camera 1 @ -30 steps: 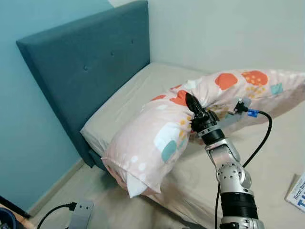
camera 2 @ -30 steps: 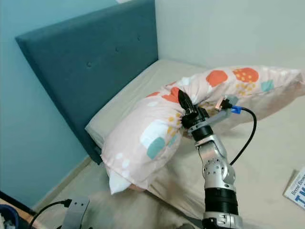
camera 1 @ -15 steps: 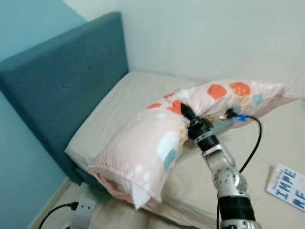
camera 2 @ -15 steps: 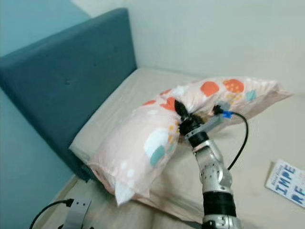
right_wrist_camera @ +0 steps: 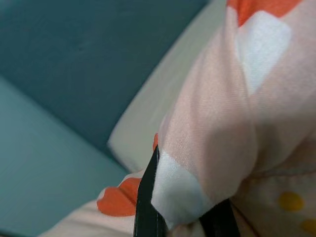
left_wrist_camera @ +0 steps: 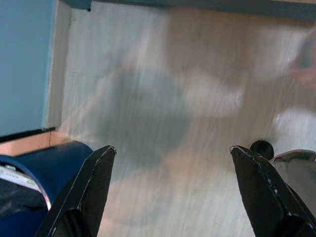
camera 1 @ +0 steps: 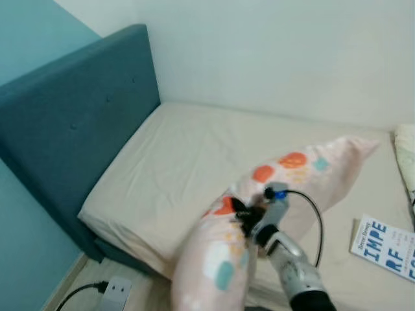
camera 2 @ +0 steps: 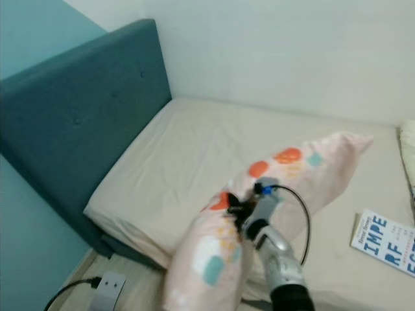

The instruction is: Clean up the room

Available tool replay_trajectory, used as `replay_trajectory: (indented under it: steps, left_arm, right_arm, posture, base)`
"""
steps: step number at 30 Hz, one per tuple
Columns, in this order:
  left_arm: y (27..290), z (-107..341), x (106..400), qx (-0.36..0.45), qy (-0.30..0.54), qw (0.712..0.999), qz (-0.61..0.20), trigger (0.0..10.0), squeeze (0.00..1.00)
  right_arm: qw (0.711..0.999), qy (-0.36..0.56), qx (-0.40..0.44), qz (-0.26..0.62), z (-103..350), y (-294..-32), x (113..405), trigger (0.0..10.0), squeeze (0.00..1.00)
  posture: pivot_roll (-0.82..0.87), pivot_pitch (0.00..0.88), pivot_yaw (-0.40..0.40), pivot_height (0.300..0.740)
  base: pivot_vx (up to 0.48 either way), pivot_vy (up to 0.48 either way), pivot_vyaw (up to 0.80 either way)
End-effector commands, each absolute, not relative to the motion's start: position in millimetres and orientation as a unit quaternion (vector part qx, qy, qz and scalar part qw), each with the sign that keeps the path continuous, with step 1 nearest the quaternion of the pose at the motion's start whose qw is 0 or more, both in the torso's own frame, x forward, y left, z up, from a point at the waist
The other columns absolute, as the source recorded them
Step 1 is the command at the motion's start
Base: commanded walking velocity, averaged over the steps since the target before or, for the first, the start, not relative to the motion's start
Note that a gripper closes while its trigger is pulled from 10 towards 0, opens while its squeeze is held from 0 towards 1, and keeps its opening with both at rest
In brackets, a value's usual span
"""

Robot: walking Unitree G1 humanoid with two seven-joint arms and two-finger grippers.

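Over the bed's [camera 1: 175,155] near edge, right end effector [camera 1: 243,217] pinches the pink pillow [camera 1: 285,178] mid-body, fabric bunched btwn clamped fingers; left end effector [left_wrist_camera: 173,192] spread wide w/ nothing held, above floor [left_wrist_camera: 163,98].

Pillow [camera 1: 259,220]: long, pale pink, printed with orange, white, teal blotches and yellow dots. Bent at middle, pinched there by right gripper [camera 1: 241,212]. Far end is held up above bed [camera 1: 168,162]; near end droops over mattress edge toward floor.
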State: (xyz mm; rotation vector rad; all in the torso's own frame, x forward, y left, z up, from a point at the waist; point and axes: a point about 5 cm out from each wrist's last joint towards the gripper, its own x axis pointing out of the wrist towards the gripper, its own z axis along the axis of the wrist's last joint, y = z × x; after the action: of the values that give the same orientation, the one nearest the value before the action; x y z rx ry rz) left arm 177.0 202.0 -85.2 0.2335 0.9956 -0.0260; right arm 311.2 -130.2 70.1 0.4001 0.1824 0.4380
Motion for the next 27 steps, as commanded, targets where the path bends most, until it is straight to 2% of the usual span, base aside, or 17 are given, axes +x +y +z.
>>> replay_trajectory:
  steps: [1, 10, 18, 25, 27]
  left_arm:
    - [204.5, -84.6, 177.4, 0.105, 0.478, 0.872, -0.009, 10.0, 0.0]
    - [205.7, -85.4, 175.7, 0.095, 0.485, 0.869, -0.007, 10.0, 0.0]
    - [205.0, -87.1, 172.2, 0.094, 0.489, 0.867, -0.008, 10.0, 0.0]
    - [203.5, -88.2, 170.3, 0.095, 0.491, 0.866, -0.008, 10.0, 0.0]
    - [204.0, -87.7, 171.1, 0.094, 0.488, 0.868, -0.001, 10.0, 0.0]
  right_arm:
    - [0.953, 0.02, 0.183, 0.239, 96.0, -125.8, 319.1, 10.0, 0.0]
    - [0.952, 0.003, 0.176, 0.25, 100.7, -120.3, 322.2, 10.0, 0.0]
    - [0.952, -0.009, 0.175, 0.252, 104.0, -121.0, 322.5, 10.0, 0.0]
    - [0.95, -0.011, 0.174, 0.259, 104.4, -119.9, 323.4, 10.0, 0.0]
    - [0.95, -0.011, 0.172, 0.261, 104.3, -120.1, 323.7, 10.0, 0.0]
  posture:
    - [-0.12, 0.042, 0.02, 0.74]
    - [-0.12, 0.04, 0.02, 0.74]
    - [-0.11, 0.044, 0.013, 0.74]
    - [-0.11, 0.039, 0.008, 0.74]
    - [-0.11, 0.034, 0.006, 0.74]
  base:
    - [0.0, 0.0, 0.78]
    - [0.0, -0.427, 0.78]
    - [0.0, 0.0, 0.77]
    - [0.0, -0.48, 0.78]
    - [0.0, 0.0, 0.77]
